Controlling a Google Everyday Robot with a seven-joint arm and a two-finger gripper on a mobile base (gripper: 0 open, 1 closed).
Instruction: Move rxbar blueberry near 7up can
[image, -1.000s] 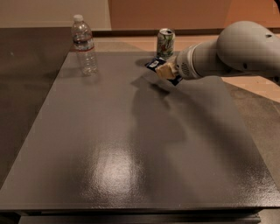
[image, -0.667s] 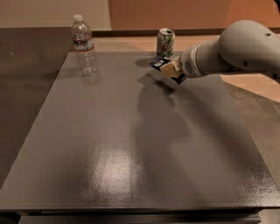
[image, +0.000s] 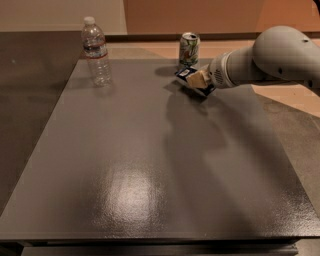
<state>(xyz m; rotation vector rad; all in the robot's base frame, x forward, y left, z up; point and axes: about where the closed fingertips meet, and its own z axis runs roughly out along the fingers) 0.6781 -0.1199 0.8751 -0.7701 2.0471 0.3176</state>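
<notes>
The 7up can (image: 189, 48) stands upright at the far edge of the grey table (image: 150, 165), right of centre. The rxbar blueberry (image: 186, 75), dark navy with a white patch at its end, sits just in front of the can, low over the tabletop. My gripper (image: 198, 80) comes in from the right on a thick white arm and is opening around the bar, its pale fingers covering the bar's right part. Whether the bar touches the table I cannot tell.
A clear plastic water bottle (image: 96, 51) with a white cap stands at the far left of the table. The white arm (image: 270, 57) crosses above the table's far right corner. Brown floor lies to the left, tan floor behind.
The gripper with the bar has moved slightly to the right. The can and bottle have not moved.
</notes>
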